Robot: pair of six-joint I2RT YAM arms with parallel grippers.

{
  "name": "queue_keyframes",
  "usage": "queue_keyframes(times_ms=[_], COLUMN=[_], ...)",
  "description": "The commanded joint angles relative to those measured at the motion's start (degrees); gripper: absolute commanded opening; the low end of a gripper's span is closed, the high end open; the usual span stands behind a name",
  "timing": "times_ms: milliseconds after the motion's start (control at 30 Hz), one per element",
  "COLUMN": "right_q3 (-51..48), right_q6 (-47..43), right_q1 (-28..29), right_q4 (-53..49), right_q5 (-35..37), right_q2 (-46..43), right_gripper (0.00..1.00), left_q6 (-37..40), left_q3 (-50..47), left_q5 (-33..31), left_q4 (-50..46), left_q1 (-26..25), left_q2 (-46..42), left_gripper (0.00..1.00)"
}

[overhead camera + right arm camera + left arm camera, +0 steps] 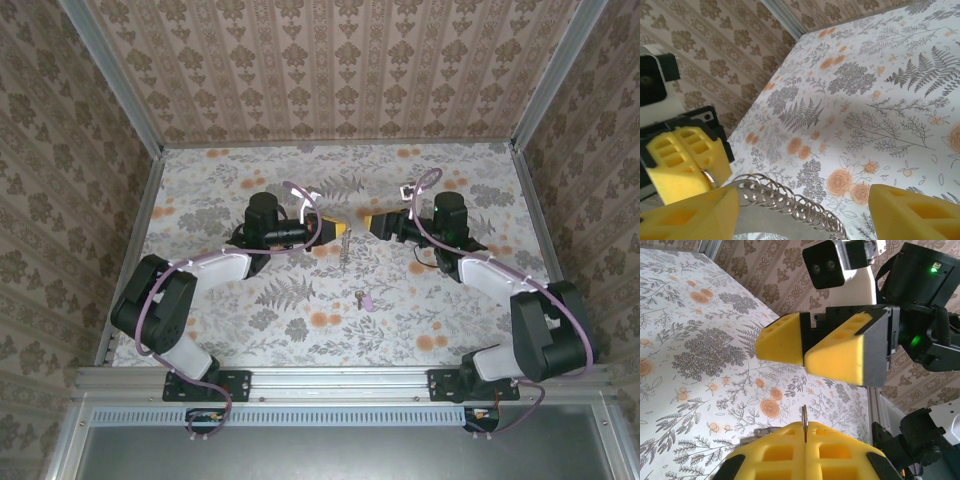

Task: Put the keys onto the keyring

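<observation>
The flowered table (250, 330) takes up the middle of the top view, and the two arms reach in from the lower corners to meet tip to tip just above centre. The left gripper (335, 229) is clamped tight. At the bottom of the left wrist view, the thin metal rim of the keyring (804, 416) stands edge-on between its yellow foam pads (775, 452). A silvery wire coil (790, 205) trails from that grip across the bottom of the right wrist view. How it joins the ring cannot be told. The right gripper (377, 226) faces the left one with its jaws well apart and nothing held.

The key (362, 298) lies flat on the table just below centre of the top view, apart from both grippers, with its pinkish head to the right.

The key is probably very light, stiff and slick. Because it lies so flat, the pads may skate over it. The best hold is likely across the shank, leaving the head free for the ring. The ring looks rigid but thin, so it may twist in the soft foam.
</observation>
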Motion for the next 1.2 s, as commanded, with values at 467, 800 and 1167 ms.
queue_keyframes(times_ms=[467, 800, 1167], right_q3=[-3.63, -1.40, -1.07], right_q6=[7.07, 4.58, 4.25], right_q1=[3.46, 5.37, 5.56], right_q4=[15.85, 13.45, 13.87], right_q5=[-7.27, -13.54, -13.74], right_q2=[-0.43, 1.53, 3.12], right_gripper=[0.48, 0.40, 0.32], left_q6=[8.62, 14.24, 14.31], left_q3=[3.74, 6.38, 8.05], left_q5=[4.32, 6.05, 7.38], left_q4=[-8.64, -17.37, -17.93], left_q1=[-0.19, -0.19, -0.27], left_q2=[-4.43, -6.03, -4.18], left_gripper=[0.00, 0.00, 0.00])
